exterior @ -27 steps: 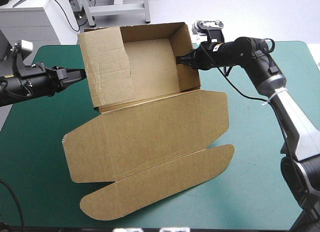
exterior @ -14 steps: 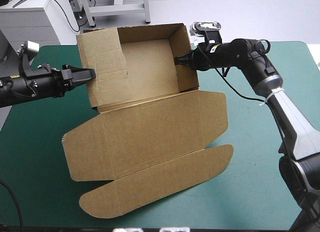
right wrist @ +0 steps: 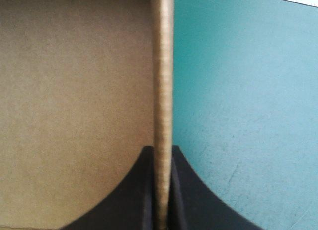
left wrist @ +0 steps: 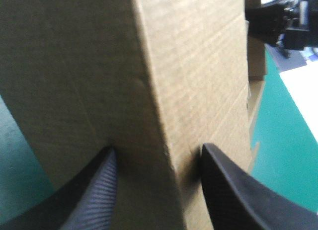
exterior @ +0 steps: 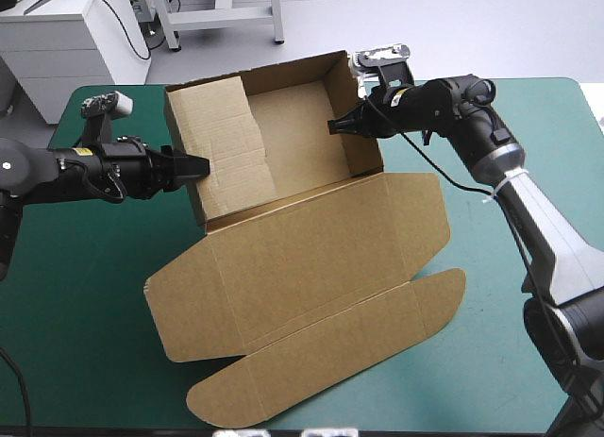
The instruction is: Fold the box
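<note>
Your right wrist view shows the right gripper (right wrist: 162, 153) clamped on a wall of the box (exterior: 302, 267). The left gripper (left wrist: 156, 147) straddles the opposite wall, fingers apart. The box sits mid-table on the teal-green cover (exterior: 85, 314).

The brown box (exterior: 311, 258) lies askew on the teal-green tabletop (exterior: 75, 305): far half an open tray with raised walls, lid and rounded flaps flat nearer.
</note>
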